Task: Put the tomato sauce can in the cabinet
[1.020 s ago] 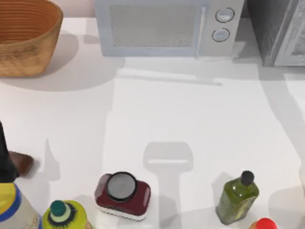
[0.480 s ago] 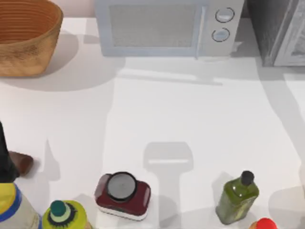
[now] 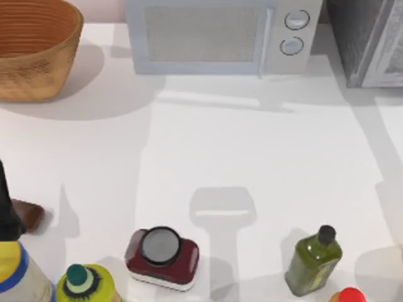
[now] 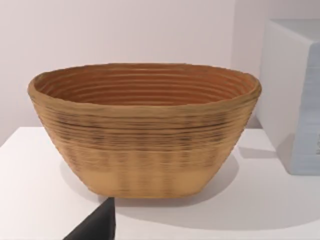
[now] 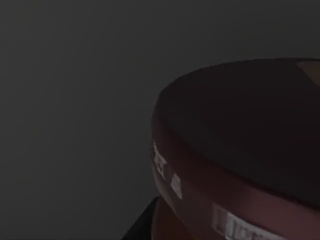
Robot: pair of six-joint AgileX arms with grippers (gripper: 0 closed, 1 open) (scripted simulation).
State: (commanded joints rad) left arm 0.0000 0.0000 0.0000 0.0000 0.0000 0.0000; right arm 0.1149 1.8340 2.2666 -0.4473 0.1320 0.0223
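Close before the right wrist camera, in dim light, stands the tomato sauce can (image 5: 235,160), a maroon cylinder with a flat dark round top and pale label marks too blurred to read. The dark grey speckled cabinet (image 3: 368,38) sits at the table's far right corner beside the light grey microwave (image 3: 220,34). Whether either gripper grips anything cannot be told. A ribbed woven basket (image 4: 145,127) faces the left wrist camera.

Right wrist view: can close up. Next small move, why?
Probably ease the can down a little before releasing. The right wrist view is dark with the can's maroon top close up, so it may be inside the cabinet, but whether it rests on anything is unclear. Left arm parked at the left edge of the table.
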